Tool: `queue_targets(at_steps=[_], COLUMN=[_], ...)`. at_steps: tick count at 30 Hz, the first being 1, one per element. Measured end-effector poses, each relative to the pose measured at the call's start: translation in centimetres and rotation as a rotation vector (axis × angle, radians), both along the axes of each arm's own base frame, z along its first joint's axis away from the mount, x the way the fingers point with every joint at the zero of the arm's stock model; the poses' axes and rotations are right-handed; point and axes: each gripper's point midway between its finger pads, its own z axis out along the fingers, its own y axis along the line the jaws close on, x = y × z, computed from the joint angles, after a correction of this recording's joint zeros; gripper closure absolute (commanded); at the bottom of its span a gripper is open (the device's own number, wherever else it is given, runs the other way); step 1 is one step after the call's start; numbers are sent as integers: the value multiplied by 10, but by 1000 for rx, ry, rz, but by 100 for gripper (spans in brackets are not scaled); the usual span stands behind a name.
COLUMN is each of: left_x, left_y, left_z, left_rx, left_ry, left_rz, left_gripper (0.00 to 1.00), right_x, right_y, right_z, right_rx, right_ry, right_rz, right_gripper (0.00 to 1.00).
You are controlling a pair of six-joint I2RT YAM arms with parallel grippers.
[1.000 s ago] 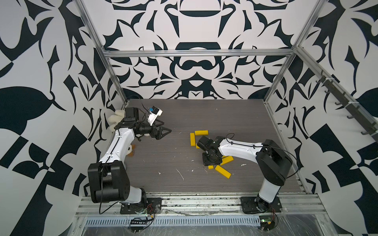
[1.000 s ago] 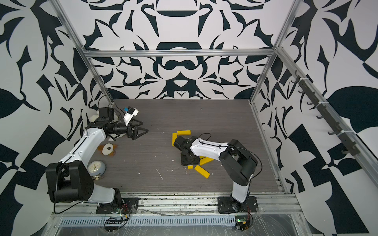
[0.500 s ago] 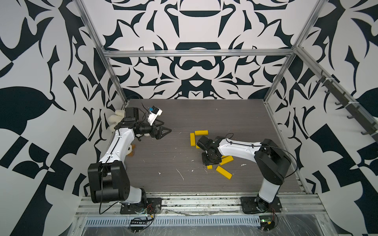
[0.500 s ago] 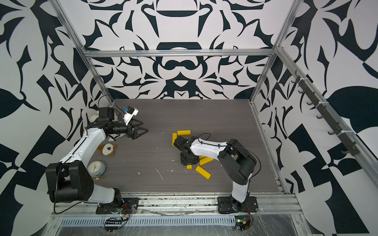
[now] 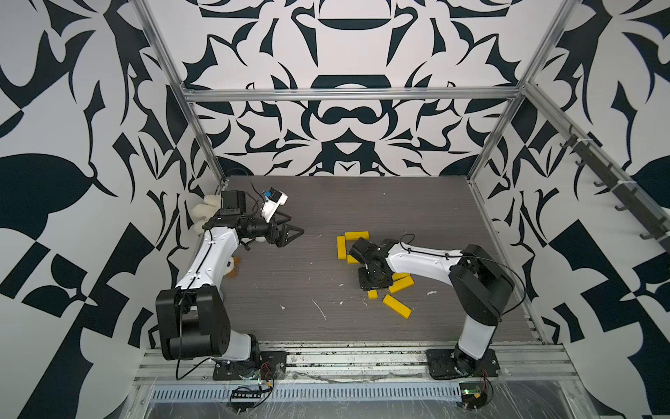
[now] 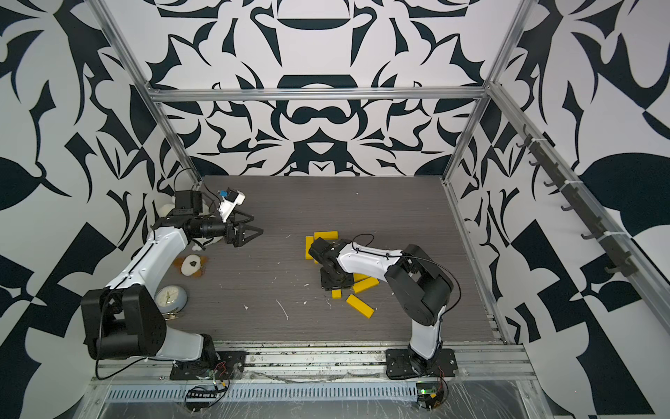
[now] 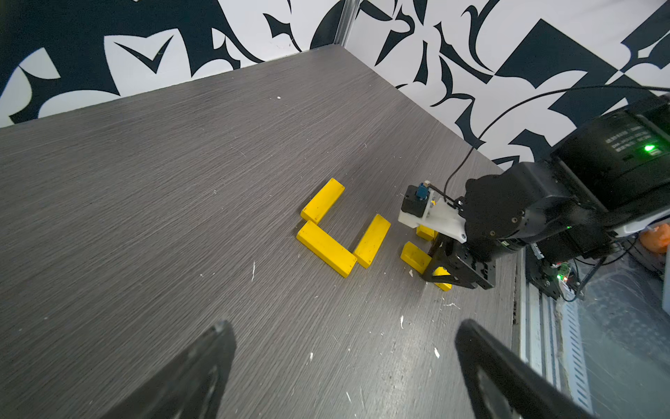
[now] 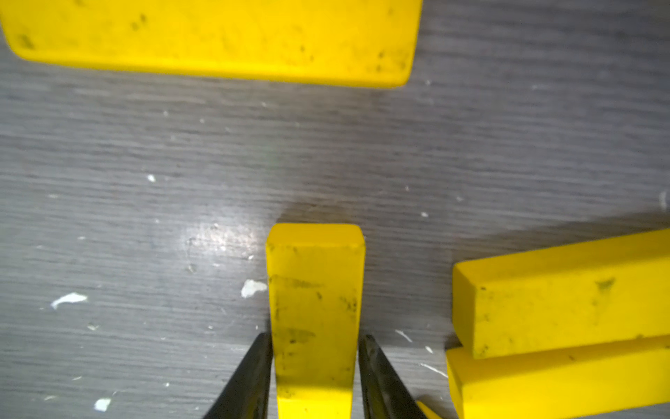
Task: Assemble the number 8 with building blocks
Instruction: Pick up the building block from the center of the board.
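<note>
Several yellow building blocks lie right of centre. Three of them, a crosswise block (image 5: 357,235), an upright block (image 5: 340,247) and another crosswise block (image 7: 372,240), lie together as a C, the start of the number 8. Loose blocks (image 5: 401,284) (image 5: 397,305) lie nearer the front. My right gripper (image 5: 375,286) points straight down among them. In the right wrist view my right gripper (image 8: 314,339) has both jaws pressed on the sides of one block (image 8: 314,290), low at the table. My left gripper (image 5: 296,224) (image 7: 344,326) hovers open and empty at the left.
A white plush toy (image 5: 203,214) sits in the back left corner behind the left arm. A small brown-and-white toy (image 6: 194,266) and a round clock (image 6: 170,297) lie beside the left arm. Patterned walls and metal posts (image 5: 486,152) enclose the table.
The right wrist has shifted only slightly over the loose blocks. The left arm has not moved.
</note>
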Motion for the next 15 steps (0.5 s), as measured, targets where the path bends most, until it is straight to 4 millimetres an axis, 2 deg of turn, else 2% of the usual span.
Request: queue_targets(at_steps=[4,9,15], left_x=[0,1,1], left_y=[0,0,0], left_z=[0,-2,-2], left_rx=[-1,-2,-2], left_ry=[2,7,8], left_rz=[-1,-1,-1], left_gripper=[1,1,1], right_x=[2,3,3], right_y=[-1,1,2], right_z=[0,0,1], right_rx=[1,5,12], right_ry=[0,3,7], right_rz=[-6,9,11], right_gripper=[62,77,83])
